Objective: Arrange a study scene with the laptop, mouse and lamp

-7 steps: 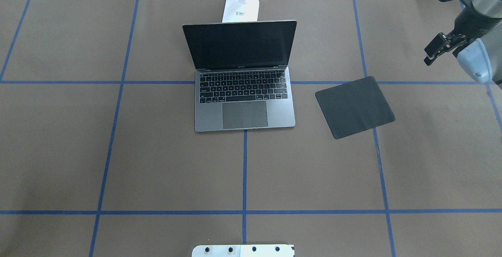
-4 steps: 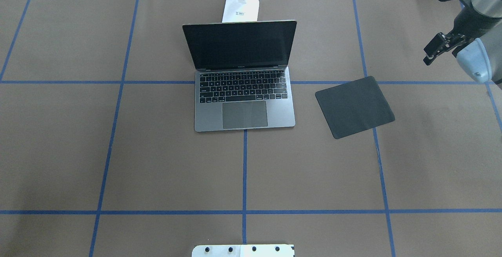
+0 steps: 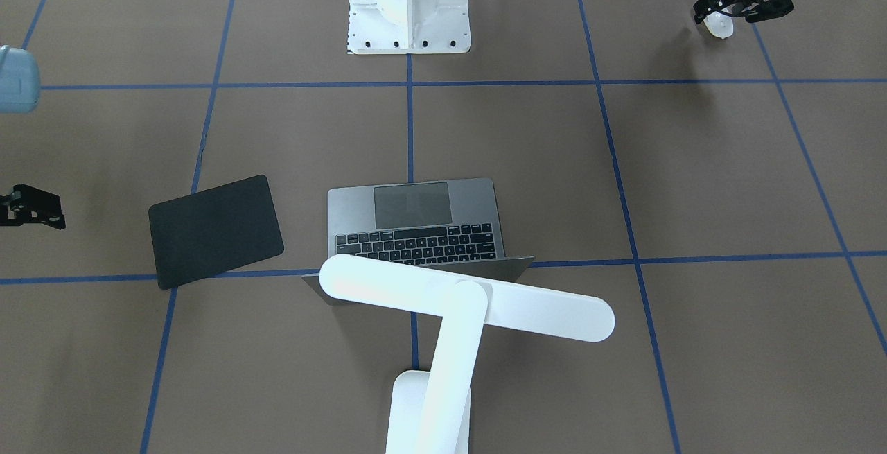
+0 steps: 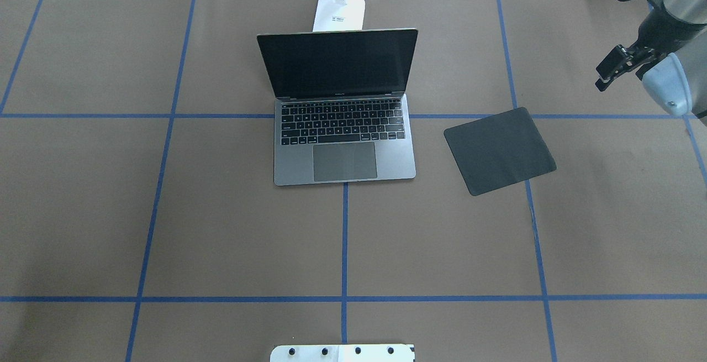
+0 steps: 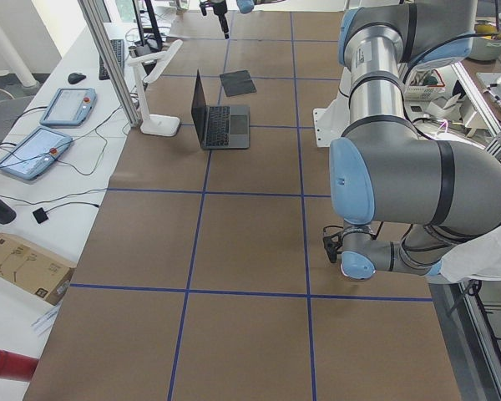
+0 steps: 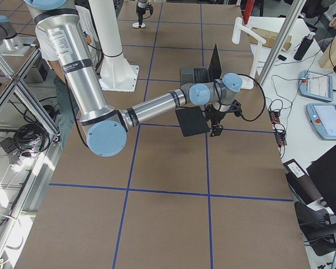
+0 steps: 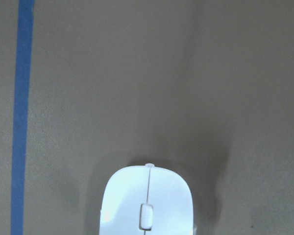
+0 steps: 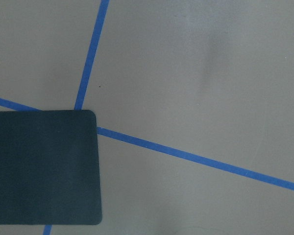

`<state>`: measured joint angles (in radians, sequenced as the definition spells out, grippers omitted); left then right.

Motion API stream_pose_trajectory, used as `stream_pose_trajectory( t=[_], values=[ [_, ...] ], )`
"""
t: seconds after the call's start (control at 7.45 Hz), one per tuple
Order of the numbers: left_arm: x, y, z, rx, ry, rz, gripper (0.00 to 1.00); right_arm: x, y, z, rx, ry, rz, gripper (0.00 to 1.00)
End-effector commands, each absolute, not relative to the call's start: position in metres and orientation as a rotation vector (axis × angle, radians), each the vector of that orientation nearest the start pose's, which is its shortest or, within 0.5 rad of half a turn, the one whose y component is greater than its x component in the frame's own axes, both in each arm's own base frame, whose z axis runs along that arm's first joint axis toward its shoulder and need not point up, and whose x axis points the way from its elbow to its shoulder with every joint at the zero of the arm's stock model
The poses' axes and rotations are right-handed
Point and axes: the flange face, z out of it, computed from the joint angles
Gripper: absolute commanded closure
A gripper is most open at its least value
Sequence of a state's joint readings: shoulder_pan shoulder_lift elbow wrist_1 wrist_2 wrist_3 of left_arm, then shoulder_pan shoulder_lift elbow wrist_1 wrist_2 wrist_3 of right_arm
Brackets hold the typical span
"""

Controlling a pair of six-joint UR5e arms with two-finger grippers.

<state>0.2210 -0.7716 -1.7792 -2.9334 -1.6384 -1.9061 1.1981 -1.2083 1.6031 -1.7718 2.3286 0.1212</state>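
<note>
1. The glossy mouse point(image 7: 146, 198) could slip from a shallow pinch, or clip the laptop point(image 4: 343, 146) or lamp point(image 3: 464, 298) on a long carry to the mat point(image 4: 500, 150). It is now far out on the robot's left, well apart from all 3.
2. The left gripper point(image 3: 726, 16) is at the mouse, but I cannot tell whether its fingers pinch it. The right gripper point(image 4: 603, 77) hangs near the mat with nothing seen in it, and its fingers are wide open.

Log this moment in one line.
left gripper: over mouse, grip unclear | right gripper: near mat | laptop: open | lamp: behind laptop

Open laptop point(image 4: 342, 130) — lamp point(image 4: 338, 12) behind
</note>
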Motion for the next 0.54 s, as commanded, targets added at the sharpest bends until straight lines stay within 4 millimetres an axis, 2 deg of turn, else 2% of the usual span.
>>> stream_pose_trajectory(
  t=[0.0,0.4],
  values=[
    [0.176,-0.089,0.694,-0.277,0.726,-0.074,0.02,-0.167,-0.605,0.459,-0.003,-0.781,-0.313,0.01],
    [0.195,-0.08,0.689,-0.289,0.753,-0.048,0.04,-0.167,-0.606,0.46,-0.003,-0.781,-0.313,0.01]
  ],
)
